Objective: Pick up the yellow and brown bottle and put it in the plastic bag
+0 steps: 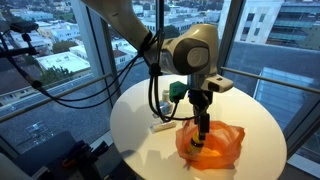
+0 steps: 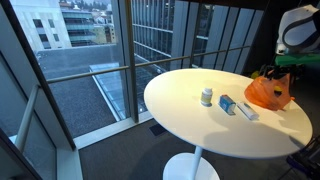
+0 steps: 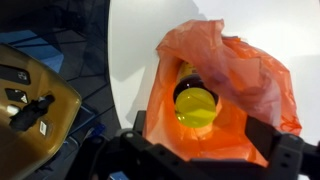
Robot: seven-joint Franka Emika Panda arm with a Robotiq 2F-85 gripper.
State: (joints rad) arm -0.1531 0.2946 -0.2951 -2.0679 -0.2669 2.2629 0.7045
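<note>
Sitting in the orange bag (image 3: 250, 80), bottle (image 3: 195, 105) below end effector (image 1: 203, 128)

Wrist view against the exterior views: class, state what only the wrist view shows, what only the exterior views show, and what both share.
Only the wrist view: it looks down the open mouth of the crumpled orange plastic bag at the yellow and brown bottle inside it. Only an exterior view: a small white bottle and a small blue and white pack, both apart from the bag, and tall glass windows with city buildings beyond. Both: the orange bag resting on the round white table.
</note>
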